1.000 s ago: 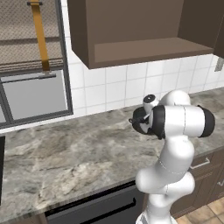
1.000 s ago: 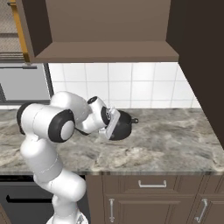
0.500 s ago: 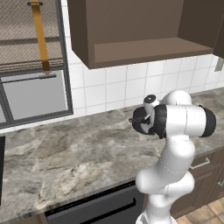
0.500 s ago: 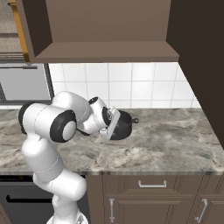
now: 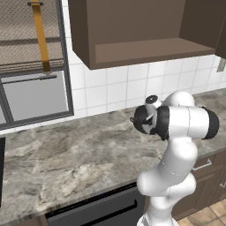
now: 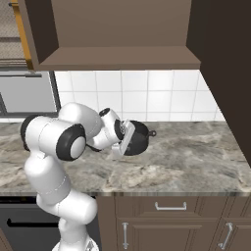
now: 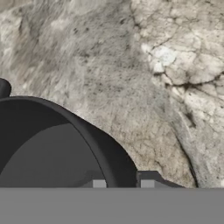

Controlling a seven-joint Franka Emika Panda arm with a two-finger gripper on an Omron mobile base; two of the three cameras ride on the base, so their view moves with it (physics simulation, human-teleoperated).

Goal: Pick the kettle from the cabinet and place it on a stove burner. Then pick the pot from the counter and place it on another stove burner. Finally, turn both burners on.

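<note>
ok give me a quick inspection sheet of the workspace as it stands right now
surface: grey marbled counter, white tiles behind.
job's things: black pot on the counter, its rim between the fingertips in the hand view; wall cabinet open, shelf floor bare as far as seen; kettle nothing seen; burners nothing seen.
clutter: nothing seen.
grippers: gripper straddling the pot's rim, one tip inside, one outside, jaws narrow; whether the grip has seated, cannot tell.
cables: nothing seen.
surroundings: brown drawer-fronted base cabinets below the counter; meshed grey panel with an orange strap to the left.
</note>
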